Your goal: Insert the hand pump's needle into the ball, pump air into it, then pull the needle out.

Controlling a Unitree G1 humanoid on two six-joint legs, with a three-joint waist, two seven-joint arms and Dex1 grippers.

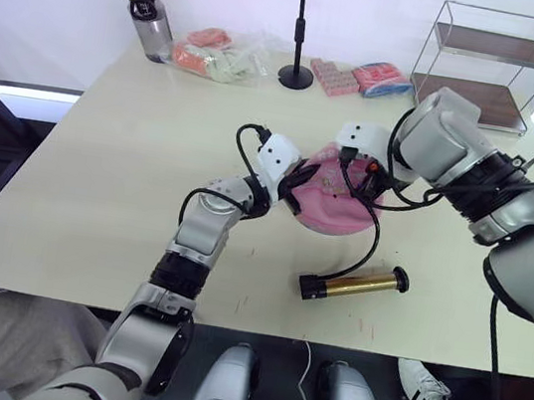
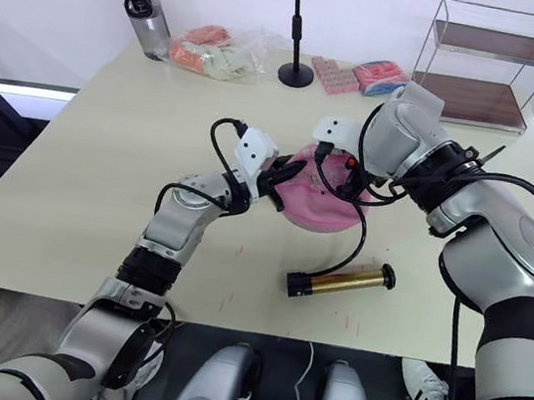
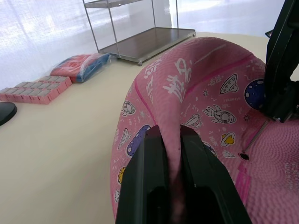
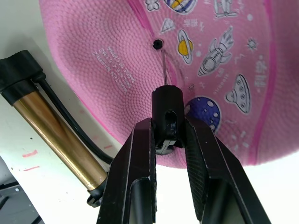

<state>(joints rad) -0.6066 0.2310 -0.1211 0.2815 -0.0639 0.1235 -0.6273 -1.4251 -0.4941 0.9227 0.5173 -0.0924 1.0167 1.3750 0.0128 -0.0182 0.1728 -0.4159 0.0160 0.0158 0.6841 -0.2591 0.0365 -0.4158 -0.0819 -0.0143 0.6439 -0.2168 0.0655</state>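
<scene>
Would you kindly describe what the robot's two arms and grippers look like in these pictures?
Both arms are silver-grey metal with rounded joint housings and black ribbed sections. The left arm is slimmer here; the right arm shows a bulky round joint. Loose black cables loop along each. White wrist housings carry the left gripper and right gripper, each with two matte black, wedge-shaped fingers.

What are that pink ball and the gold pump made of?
The ball looks like soft rubber: pebbled skin, folded where the left gripper pinches it. The hand pump seems metal, a shiny bronze barrel, with matte black ends, probably plastic.
</scene>
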